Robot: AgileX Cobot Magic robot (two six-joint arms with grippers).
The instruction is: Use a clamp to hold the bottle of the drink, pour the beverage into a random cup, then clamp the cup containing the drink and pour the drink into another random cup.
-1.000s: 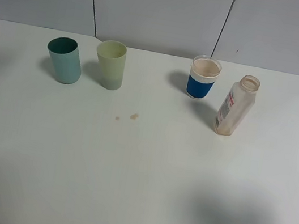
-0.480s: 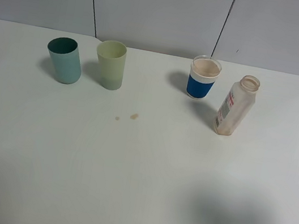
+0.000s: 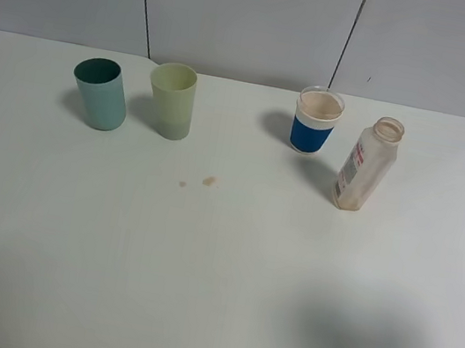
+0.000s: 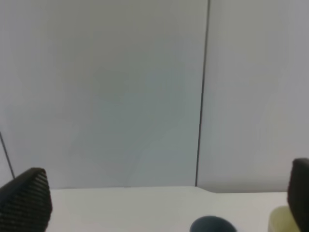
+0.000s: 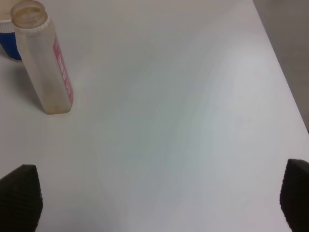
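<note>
Gone from the corner: left arm; both pincers gape, white table, grey wall.

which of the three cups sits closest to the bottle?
The blue-banded clear cup, just left of the bottle. The teal cup and pale yellow-green cup stand far left.
</note>
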